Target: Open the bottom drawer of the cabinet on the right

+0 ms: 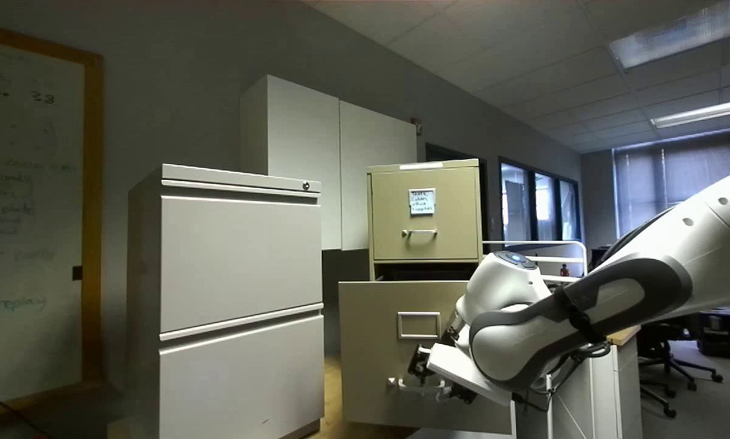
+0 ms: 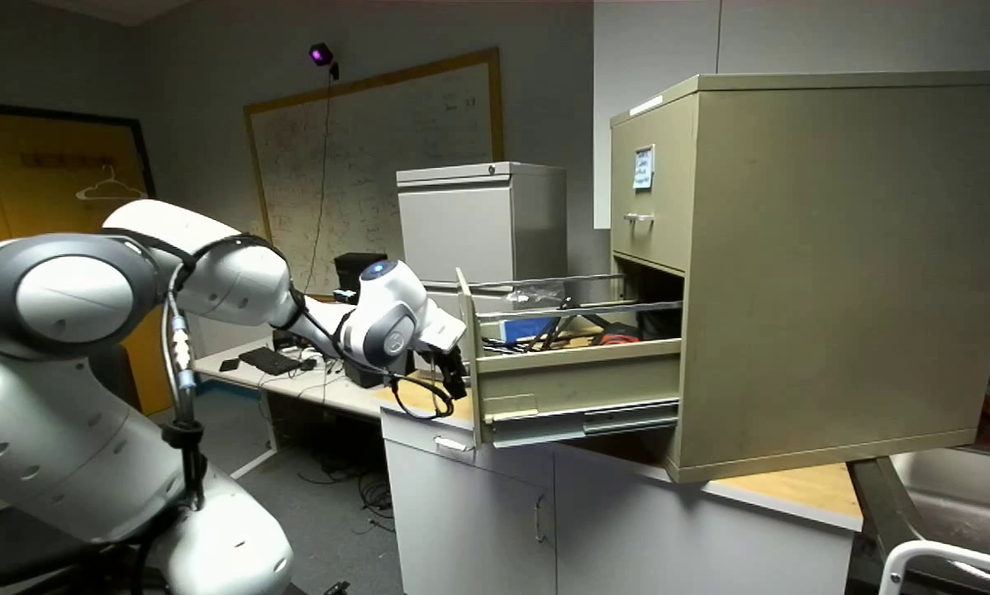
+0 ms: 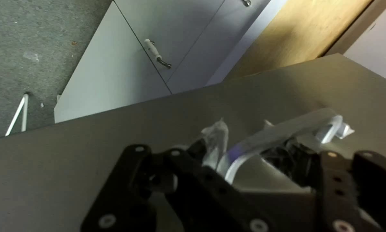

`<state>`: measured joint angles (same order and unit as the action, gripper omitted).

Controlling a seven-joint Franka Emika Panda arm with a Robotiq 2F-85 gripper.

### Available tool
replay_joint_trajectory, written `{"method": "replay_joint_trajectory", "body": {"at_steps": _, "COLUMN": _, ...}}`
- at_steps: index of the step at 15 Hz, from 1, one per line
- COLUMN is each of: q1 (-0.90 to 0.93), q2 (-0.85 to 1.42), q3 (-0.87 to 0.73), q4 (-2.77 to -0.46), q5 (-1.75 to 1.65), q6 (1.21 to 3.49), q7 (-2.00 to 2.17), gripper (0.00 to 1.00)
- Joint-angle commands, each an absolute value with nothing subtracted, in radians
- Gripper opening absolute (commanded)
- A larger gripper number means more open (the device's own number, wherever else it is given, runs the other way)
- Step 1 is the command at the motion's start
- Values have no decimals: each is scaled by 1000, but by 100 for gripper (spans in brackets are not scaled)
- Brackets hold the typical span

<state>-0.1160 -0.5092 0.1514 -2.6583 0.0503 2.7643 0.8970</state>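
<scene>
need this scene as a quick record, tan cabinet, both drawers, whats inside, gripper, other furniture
tan cabinet: two drawers
upper drawer: shut, handwritten paper on its front
bottom drawer: pulled out
drawer contents: blue item, dark cable-like pieces, others hard to identify
gripper: open, at the bottom drawer's handle; contact cannot be told
other furniture: pale grey cabinet, drawers shut; white cupboards
task state: bottom drawer open
</scene>
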Motion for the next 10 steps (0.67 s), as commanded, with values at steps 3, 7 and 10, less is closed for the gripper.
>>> {"method": "replay_joint_trajectory", "body": {"at_steps": 3, "q1": -112, "q2": -665, "q3": 230, "q4": -2608, "q5": -24, "q6": 2608, "q7": 871, "gripper": 83}}
{"method": "replay_joint_trajectory", "body": {"at_steps": 7, "q1": -120, "q2": -693, "q3": 251, "q4": -2594, "q5": -68, "q6": 2553, "q7": 895, "gripper": 92}}
{"method": "replay_joint_trajectory", "body": {"at_steps": 10, "q1": -125, "q2": -701, "q3": 261, "q4": -2586, "q5": -98, "q6": 2529, "q7": 911, "gripper": 92}}
